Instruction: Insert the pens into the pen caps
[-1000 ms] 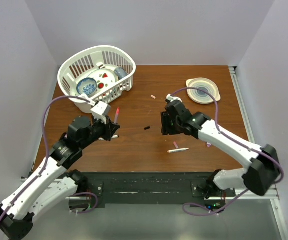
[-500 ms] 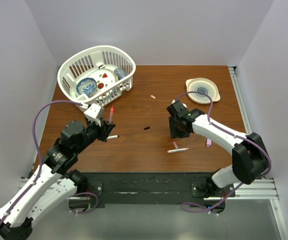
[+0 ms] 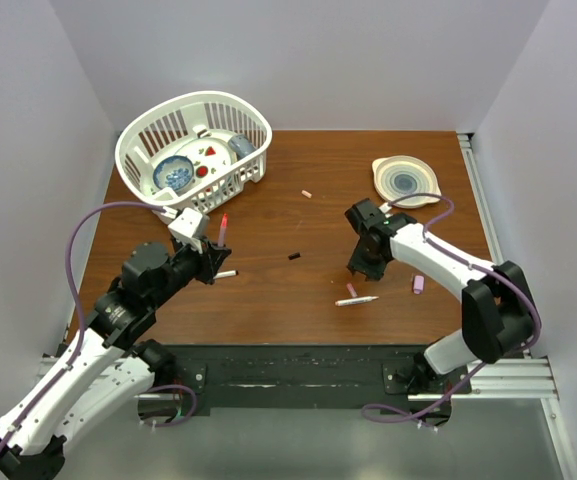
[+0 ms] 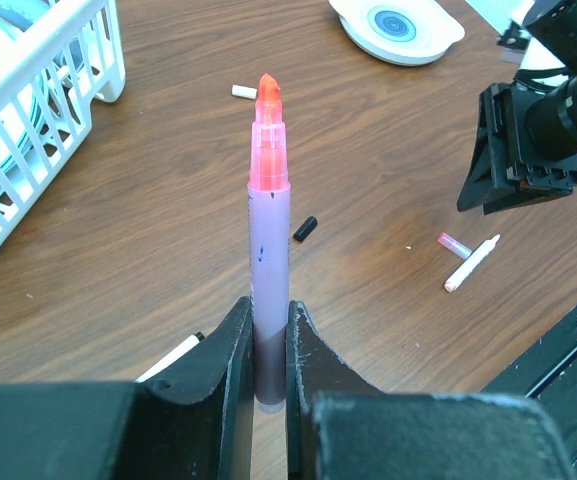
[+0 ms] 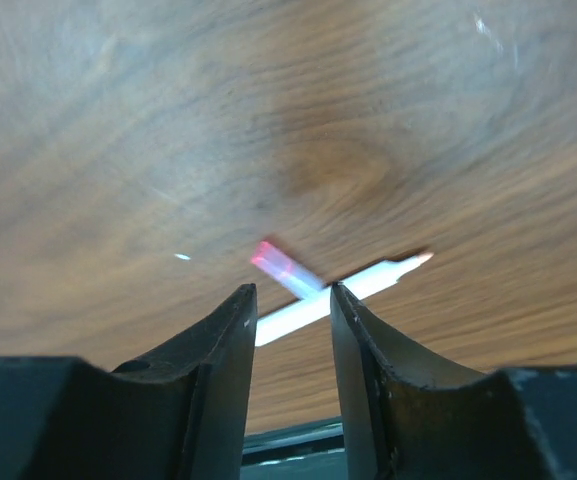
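Beside the basket (image 3: 194, 101), I see left gripper (image 4: 270, 322) clamped on a lilac pen (image 4: 269, 230). Well right of basket, right gripper (image 5: 290, 295) slightly parted, empty, above a white pen (image 5: 368, 281). Basket holds dishes (image 3: 173, 175).

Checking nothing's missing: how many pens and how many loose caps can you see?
Pens: 3 (lilac pen in left gripper, left white pen, right white pen)
Caps: 3 (pale pink cap, black cap, pink cap)
Unclear: 1 (small lilac piece, pen or cap)
Total: 7

Cap (image 3: 306, 193) lies between basket (image 3: 200, 96) and plate (image 3: 405, 182).
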You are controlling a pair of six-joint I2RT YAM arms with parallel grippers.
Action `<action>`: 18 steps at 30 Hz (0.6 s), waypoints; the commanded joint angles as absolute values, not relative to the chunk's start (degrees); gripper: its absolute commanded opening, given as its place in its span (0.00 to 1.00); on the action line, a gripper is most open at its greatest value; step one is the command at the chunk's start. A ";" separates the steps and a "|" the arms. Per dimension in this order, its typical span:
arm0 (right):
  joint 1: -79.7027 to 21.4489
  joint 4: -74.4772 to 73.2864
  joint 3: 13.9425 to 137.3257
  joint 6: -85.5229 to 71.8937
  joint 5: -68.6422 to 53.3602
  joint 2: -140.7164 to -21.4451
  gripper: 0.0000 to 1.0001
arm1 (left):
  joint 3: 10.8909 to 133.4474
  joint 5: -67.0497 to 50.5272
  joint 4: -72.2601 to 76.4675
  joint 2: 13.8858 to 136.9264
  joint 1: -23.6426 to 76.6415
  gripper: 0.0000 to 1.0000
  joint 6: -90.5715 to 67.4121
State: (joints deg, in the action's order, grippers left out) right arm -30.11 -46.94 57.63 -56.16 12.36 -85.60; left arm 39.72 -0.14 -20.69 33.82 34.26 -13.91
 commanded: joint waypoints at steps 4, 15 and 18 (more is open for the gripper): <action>-26.11 -44.48 52.74 -79.96 4.84 -81.47 0.48 | 39.64 0.26 -18.90 33.22 34.37 0.00 -13.10; -25.49 -45.96 53.52 -86.32 2.54 -85.69 0.48 | 39.64 0.26 -18.98 32.34 34.37 0.00 -13.10; -25.49 -47.46 54.84 -83.16 4.12 -87.80 0.49 | 39.46 0.35 -18.90 32.08 34.37 0.00 -13.10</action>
State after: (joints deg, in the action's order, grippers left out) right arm -25.69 -45.84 52.95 -83.79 2.42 -85.69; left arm 39.70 -0.14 -20.69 32.71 34.26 -13.89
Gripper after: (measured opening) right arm 0.484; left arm 0.162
